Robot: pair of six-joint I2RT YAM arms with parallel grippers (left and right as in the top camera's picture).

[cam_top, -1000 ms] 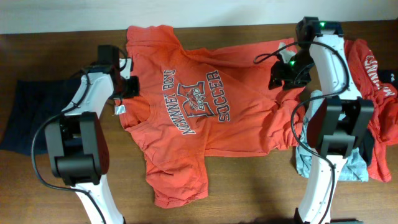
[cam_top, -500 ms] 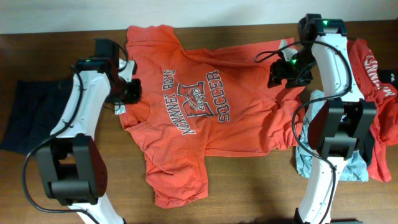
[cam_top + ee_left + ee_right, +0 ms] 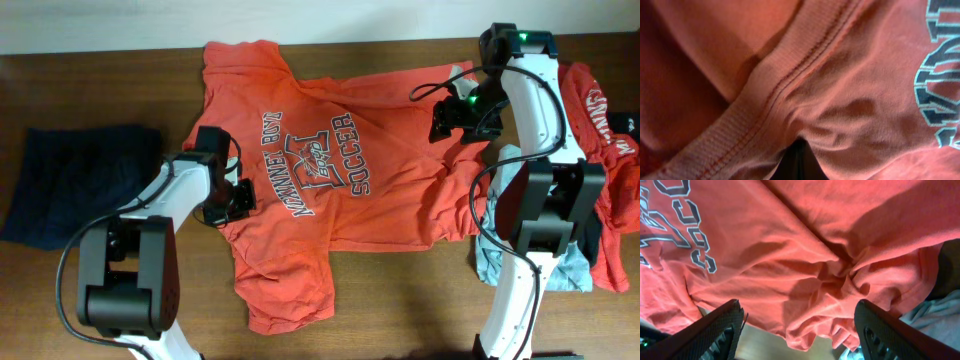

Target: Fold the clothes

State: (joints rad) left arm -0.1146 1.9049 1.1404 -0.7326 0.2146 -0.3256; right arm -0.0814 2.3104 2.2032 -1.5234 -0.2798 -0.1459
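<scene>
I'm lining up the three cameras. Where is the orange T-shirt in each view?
Overhead: orange T-shirt spread across the picture's middle.
Left wrist: fills the frame, collar running diagonally.
Right wrist: fills most of the frame, bunched at centre.
Shared landmark: chest print, centre overhead, right edge in left wrist, top left in right wrist.

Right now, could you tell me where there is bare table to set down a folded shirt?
The widest bare table is at the near edge, between the orange tee and the right arm's base. There is also room in the far left corner, behind the navy garment. The right end is crowded with the pile.
</scene>
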